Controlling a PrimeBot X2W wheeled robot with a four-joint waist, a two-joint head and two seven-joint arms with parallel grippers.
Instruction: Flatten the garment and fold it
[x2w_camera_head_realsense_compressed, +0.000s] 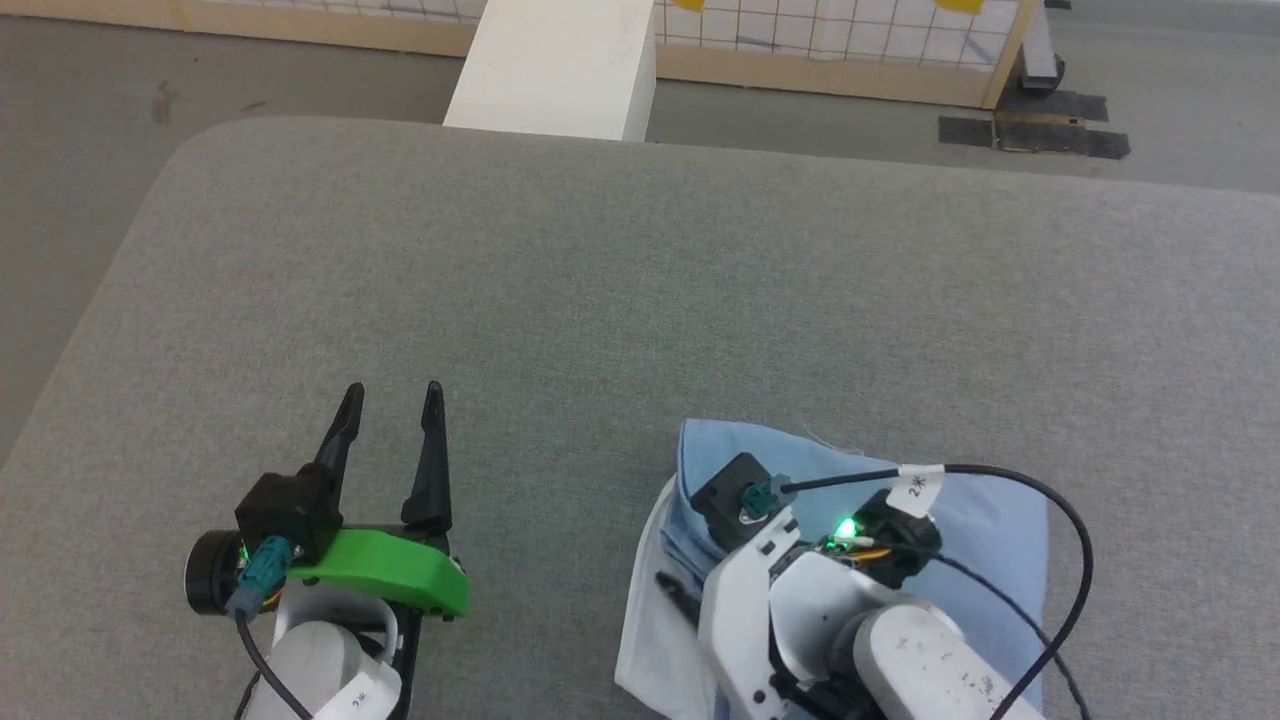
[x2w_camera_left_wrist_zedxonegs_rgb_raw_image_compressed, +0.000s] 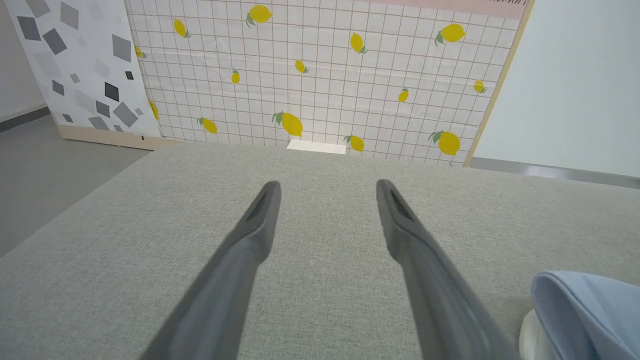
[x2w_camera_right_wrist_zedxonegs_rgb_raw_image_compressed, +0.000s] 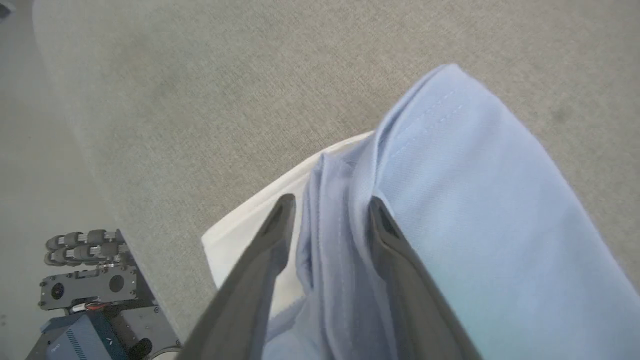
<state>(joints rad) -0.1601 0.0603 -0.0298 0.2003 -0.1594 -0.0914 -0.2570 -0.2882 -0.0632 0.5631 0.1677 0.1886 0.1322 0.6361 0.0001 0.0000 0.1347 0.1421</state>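
The garment (x2w_camera_head_realsense_compressed: 1000, 530) lies folded into a compact light blue bundle near the front edge of the grey padded surface (x2w_camera_head_realsense_compressed: 640, 300), with white fabric (x2w_camera_right_wrist_zedxonegs_rgb_raw_image_compressed: 240, 225) showing along its left side. The right gripper (x2w_camera_right_wrist_zedxonegs_rgb_raw_image_compressed: 330, 200) points down into it, fingers parted and released, with a raised blue fold between them. The left gripper (x2w_camera_head_realsense_compressed: 393, 395) hovers spread wide over bare surface, well apart from the garment.
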